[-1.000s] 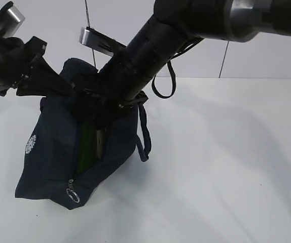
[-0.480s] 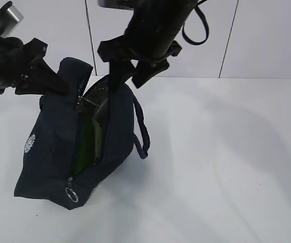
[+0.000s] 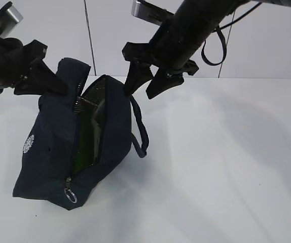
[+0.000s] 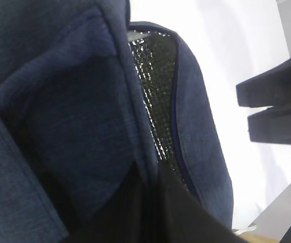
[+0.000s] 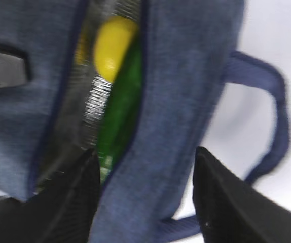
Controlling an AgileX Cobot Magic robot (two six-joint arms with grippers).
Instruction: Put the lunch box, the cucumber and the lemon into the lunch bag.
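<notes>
Fabric is what governs handling here. In the exterior view the lunch bag (image 3: 79, 147) slumps on the white surface (image 3: 226, 167) at left of centre, soft and without a frame, so its mouth likely gapes only because the left end effector (image 3: 59, 88), at upper left, is pinched together on the rim cloth. The rim or the loop handle (image 3: 140, 126) look like the sensible places to grip; the walls would just fold. The right end effector (image 3: 145, 83) hangs to the right of the opening, upper centre, fingers apart and empty. Only a green strip shows in the slit here, and the ring pull (image 3: 72, 195) hangs at the bag's lower end.

The left wrist view fills with navy cloth and the silvery lining (image 4: 158, 81) of the open mouth; contents are hidden, but the clamped rim fold shows at close range.

The right wrist view looks straight down into the gap. The lemon (image 5: 112, 48) sits at upper centre, touching the cucumber (image 5: 120, 111) that runs down below it; both seem firm and smooth, liable to roll. The lunch box cannot be made out with certainty. The spread black fingers (image 5: 221, 197) frame the lower edge.
</notes>
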